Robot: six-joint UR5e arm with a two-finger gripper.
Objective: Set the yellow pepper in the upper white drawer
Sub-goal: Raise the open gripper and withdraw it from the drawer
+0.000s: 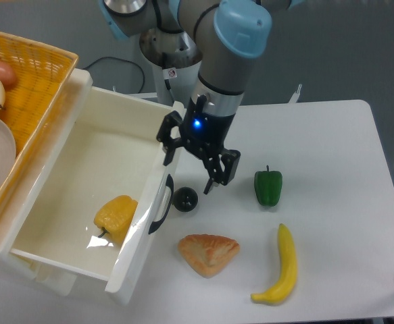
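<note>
The gripper [195, 169] has its two fingers spread apart and holds nothing. It hangs above the front wall of the upper white drawer [82, 88], near the black handle. The yellow pepper [116, 216] lies inside the drawer, on its floor close to the front wall. The placing seems done; I judge only the retreat is left. The arm reaches down from behind, wrist tilted a little.

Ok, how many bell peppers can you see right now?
2. The yellow pepper lies inside the upper white drawer; the green pepper stands on the table right of the tool. The wicker basket may hide more.
</note>
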